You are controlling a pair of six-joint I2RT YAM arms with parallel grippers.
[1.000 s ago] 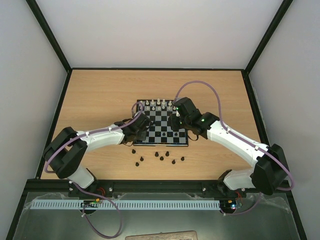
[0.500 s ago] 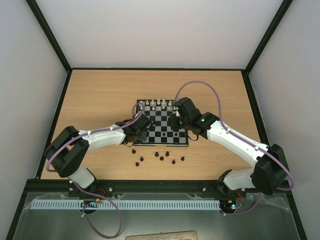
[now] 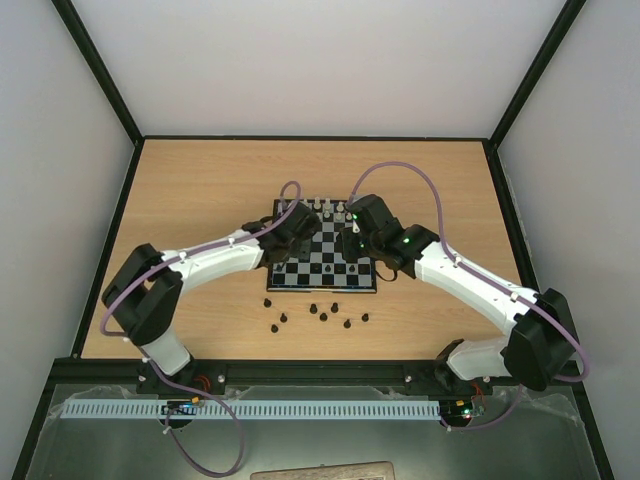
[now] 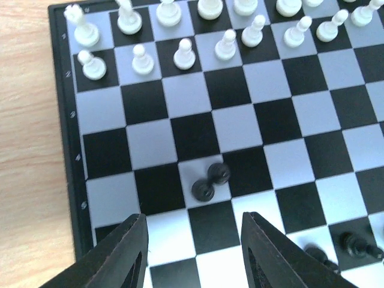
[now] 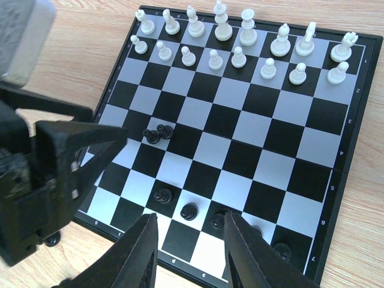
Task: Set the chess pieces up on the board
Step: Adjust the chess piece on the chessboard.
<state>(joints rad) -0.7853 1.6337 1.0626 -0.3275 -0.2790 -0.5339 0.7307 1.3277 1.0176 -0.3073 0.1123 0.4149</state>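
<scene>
The board (image 3: pixel 322 289) lies mid-table with white pieces along its far rows. In the left wrist view two black chess pieces (image 4: pixel 210 182) stand touching on one white square of the board (image 4: pixel 240 120). My left gripper (image 4: pixel 193 216) hovers open just short of them, holding nothing. More black pieces (image 4: pixel 354 245) stand near the board's front edge. My right gripper (image 5: pixel 189 217) is open above the near rows, over a black pawn (image 5: pixel 189 211) and beside others (image 5: pixel 162 195), not gripping any. Both grippers show from above, left (image 3: pixel 297 232) and right (image 3: pixel 350 245).
Several loose black pieces (image 3: pixel 323 316) lie on the wooden table between the board and the arm bases. The left gripper's body (image 5: pixel 66 156) fills the left of the right wrist view, close to my right gripper. Black frame rails border the table.
My left gripper has moved away from the board's near-left corner, farther over the board's left side, and its jaws have opened. The right arm has not moved.
</scene>
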